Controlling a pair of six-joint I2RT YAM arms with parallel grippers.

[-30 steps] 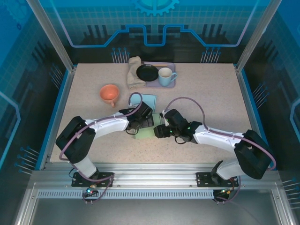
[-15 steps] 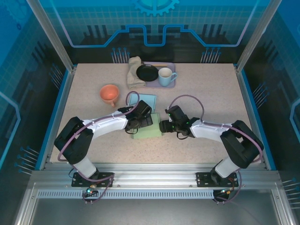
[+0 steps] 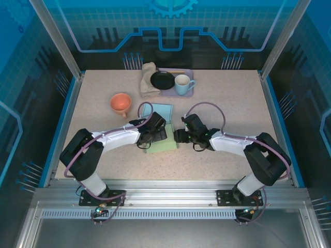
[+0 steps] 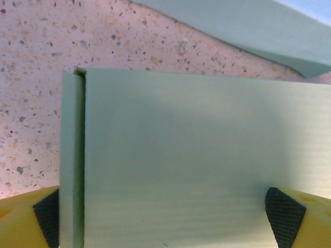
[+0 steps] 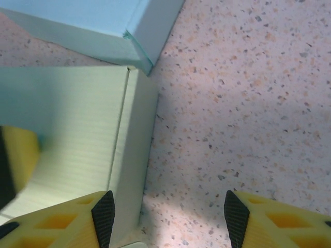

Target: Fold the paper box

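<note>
The pale green paper box [image 3: 164, 144] lies flat at the table's middle, and its light blue lid panel [image 3: 162, 110] stretches toward the back. My left gripper [image 3: 157, 133] rests on the box's left part. In the left wrist view it [image 4: 165, 214] is open wide, with the green panel [image 4: 181, 155] spanning the gap between its pads. My right gripper [image 3: 179, 136] sits at the box's right edge. It [image 5: 169, 217] is open over bare table, and its left finger [image 5: 103, 217] is against the box's side wall [image 5: 135, 134].
At the back stands a purple tray [image 3: 189, 93] with a black plate [image 3: 162, 80] and a pale mug [image 3: 183, 84]. A beige cloth [image 3: 148, 80] lies beside it. An orange cup [image 3: 121, 103] stands left of the box. Speckled tabletop lies open to the right.
My right gripper has moved back a little at the box's right edge, with the forearm swinging toward the rear. The left gripper has stayed on the box.
</note>
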